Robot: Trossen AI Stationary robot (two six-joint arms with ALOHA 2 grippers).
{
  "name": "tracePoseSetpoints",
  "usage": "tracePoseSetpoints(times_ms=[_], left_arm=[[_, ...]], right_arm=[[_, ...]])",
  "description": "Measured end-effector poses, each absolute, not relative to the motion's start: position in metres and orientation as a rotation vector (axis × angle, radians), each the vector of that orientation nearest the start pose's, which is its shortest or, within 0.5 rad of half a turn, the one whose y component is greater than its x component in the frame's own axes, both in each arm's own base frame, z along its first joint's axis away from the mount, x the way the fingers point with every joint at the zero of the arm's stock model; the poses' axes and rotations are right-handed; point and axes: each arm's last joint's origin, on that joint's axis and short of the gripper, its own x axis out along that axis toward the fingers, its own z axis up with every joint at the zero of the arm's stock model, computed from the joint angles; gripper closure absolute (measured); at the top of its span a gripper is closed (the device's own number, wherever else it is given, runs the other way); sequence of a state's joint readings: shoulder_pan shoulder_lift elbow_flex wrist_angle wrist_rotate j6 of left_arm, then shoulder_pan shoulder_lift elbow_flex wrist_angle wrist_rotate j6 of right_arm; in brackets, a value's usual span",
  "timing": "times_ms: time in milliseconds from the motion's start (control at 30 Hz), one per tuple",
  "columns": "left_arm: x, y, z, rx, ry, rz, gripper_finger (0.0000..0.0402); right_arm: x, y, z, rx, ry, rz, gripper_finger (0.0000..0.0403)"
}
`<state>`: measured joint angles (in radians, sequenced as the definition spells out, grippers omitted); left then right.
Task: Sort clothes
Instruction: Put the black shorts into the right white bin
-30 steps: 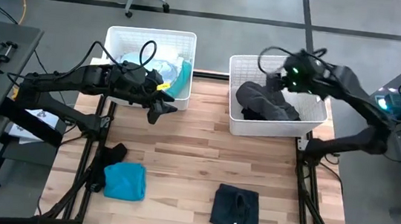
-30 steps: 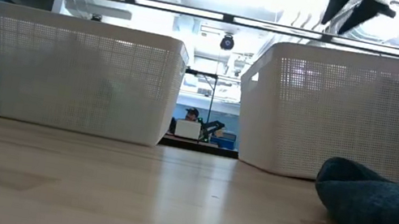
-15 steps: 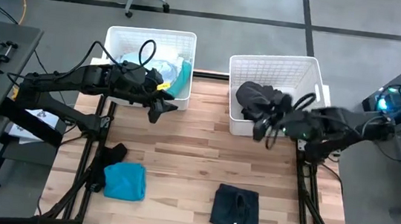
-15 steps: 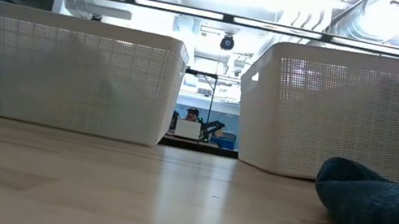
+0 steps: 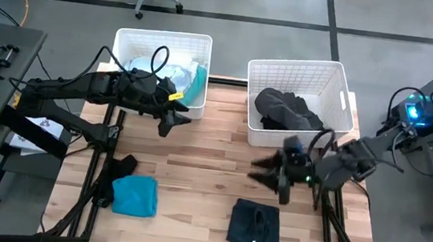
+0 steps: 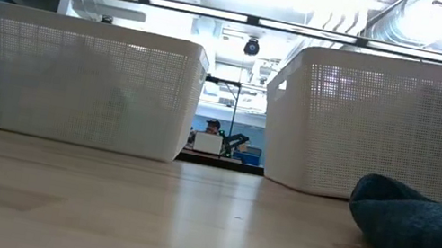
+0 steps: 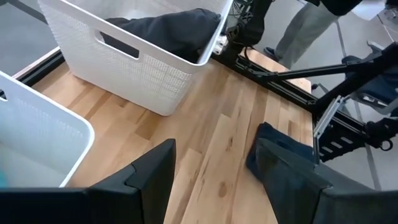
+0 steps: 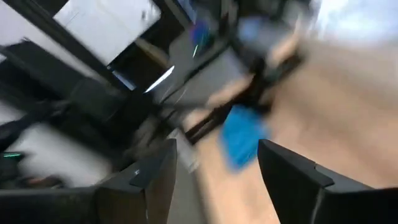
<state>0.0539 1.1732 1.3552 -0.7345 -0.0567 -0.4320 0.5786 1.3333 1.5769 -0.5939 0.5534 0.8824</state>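
A navy garment [image 5: 255, 228] lies flat on the table near its front edge; it also shows in the low view [image 6: 420, 234] and the left wrist view [image 7: 281, 149]. A teal garment [image 5: 135, 195] and a black one [image 5: 120, 167] lie at the front left. The left basket [image 5: 128, 43] holds pale blue and teal clothes [image 5: 174, 78]. The right basket [image 5: 341, 86] holds dark clothes [image 5: 284, 109]. My right gripper [image 5: 263, 173] is open and empty, above the table between the right basket and the navy garment. My left gripper [image 5: 174, 122] is open and empty beside the left basket's near right corner.
Bare wooden table [image 5: 204, 160] lies between the baskets and the garments at the front. The two white lattice baskets stand side by side at the far edge. Black frame bars [image 5: 331, 222] run along the table's left and right sides.
My right gripper has swung from above the right basket toward the table's near edge and up. It now hangs in front of that basket, pointing toward the table's left. The dark clothes stay in the basket.
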Motion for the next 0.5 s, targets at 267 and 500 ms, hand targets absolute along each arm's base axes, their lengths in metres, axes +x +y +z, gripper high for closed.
tracePoseSetpoints(times_ms=[267,500], left_arm=[[0.23,0.007,0.4,-0.389,0.526,0.192,0.019],[0.23,0.006,0.399,-0.368,0.531,0.184,0.019]], right_arm=[[0.244,0.174,0.384,1.02,0.842,-0.166,0.0192],[0.262,0.206,0.305,0.976,1.242,-0.518,0.0192]])
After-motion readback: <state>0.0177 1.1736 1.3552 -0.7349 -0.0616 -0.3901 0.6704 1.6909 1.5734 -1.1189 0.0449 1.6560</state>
